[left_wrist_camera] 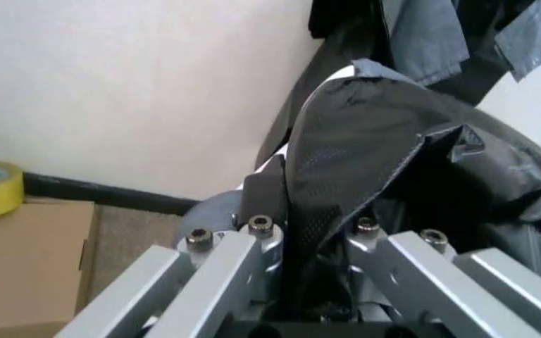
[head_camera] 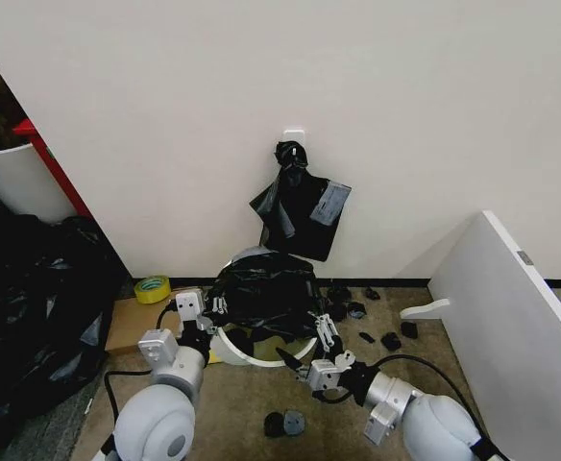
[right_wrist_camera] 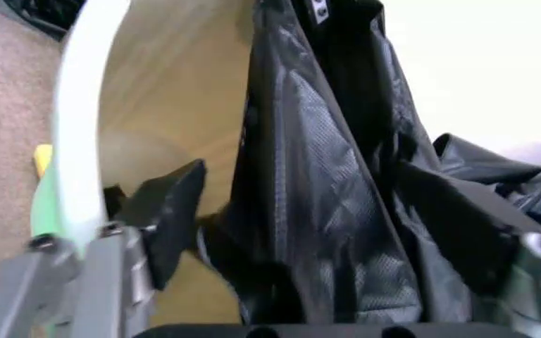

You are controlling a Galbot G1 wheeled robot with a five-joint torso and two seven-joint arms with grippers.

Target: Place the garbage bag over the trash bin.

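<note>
Two arms committed, listed nearest first

1. My left gripper, low at the left side of the trash bin; jaws closed on a fold of the garbage bag. Left wrist view: black film runs down between my fingers and is pinched there, so that side of the bag's mouth stays up and spread.

2. My right gripper, low at the bin's right side; jaws still wide, closing on the opposite part of the bag. Right wrist view: film drops between the jaws, with the bin's white rim just beside one finger. Held apart from the left, I judge, to keep the opening wider than the rim.

3. Trash bin on the floor between both grippers, near rim bare, pale interior visible.

4. Garbage bag, bunched over the bin's far half, partly draped inside, not yet around the near rim. Judged stage: mid-fitting.

5. Yellow tape roll on cardboard, left of the bin.

6. Knotted bunch of bags hanging on the wall behind; not in use
</note>
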